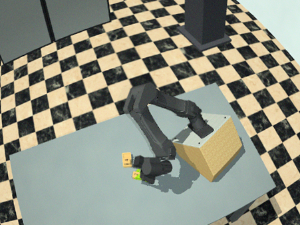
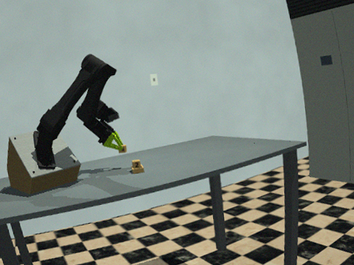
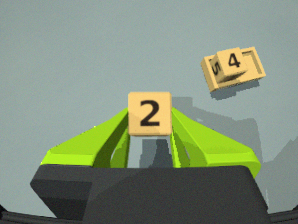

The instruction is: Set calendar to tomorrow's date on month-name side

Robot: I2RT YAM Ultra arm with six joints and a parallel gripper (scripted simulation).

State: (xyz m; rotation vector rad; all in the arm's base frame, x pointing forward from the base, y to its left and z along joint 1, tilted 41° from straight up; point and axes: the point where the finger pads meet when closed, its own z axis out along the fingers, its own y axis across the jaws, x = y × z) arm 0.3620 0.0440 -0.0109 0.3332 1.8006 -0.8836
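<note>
Wooden "2" cube [image 3: 149, 113] sits pinched in my gripper [image 3: 150, 114]; it looks light, rigid, smooth, so I'd grip flat opposite faces.

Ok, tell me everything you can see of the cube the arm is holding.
The small tan wooden-looking cube is clamped between the lime-green fingers of the end effector, which touch its two sides. A black 2 faces the wrist camera, upright. It hangs above the grey table, apart from the tray with the other cube.

Cube [image 3: 149, 113] between fingers, above table [image 1: 71, 199]; tray [image 3: 233, 70] on table nearby.
</note>
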